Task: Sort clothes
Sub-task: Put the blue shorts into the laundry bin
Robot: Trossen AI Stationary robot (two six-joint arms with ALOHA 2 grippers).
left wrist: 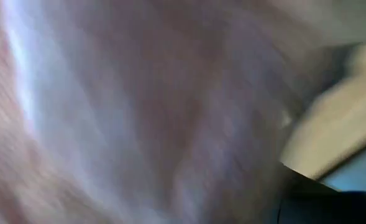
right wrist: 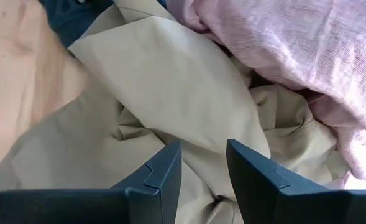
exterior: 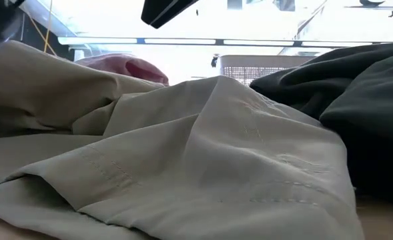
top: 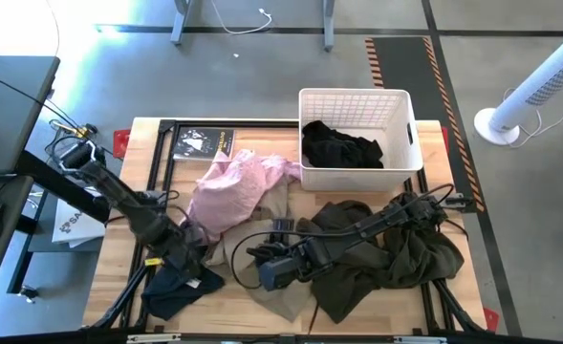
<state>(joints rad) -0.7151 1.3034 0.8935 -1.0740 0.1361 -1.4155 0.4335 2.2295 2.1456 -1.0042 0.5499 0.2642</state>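
A pale pink garment lies on a beige garment at the table's middle. A dark olive-brown garment lies heaped at the right. A navy garment lies at the near left. A black garment lies in the white basket. My left gripper is at the pink garment's near left edge; its wrist view shows mostly blurred pink cloth up close. My right gripper is open over a fold of the beige garment, beside the pink garment. My right gripper stands with its two fingers on either side of a beige fold, coming at a slant from the table's right. I cannot tell whether the fingertips touch the cloth.
A dark flat book lies at the far left of the table, beside the basket. In the low view the beige garment fills the foreground, with the olive-brown garment to its right. A white fan stands off the table's far right.
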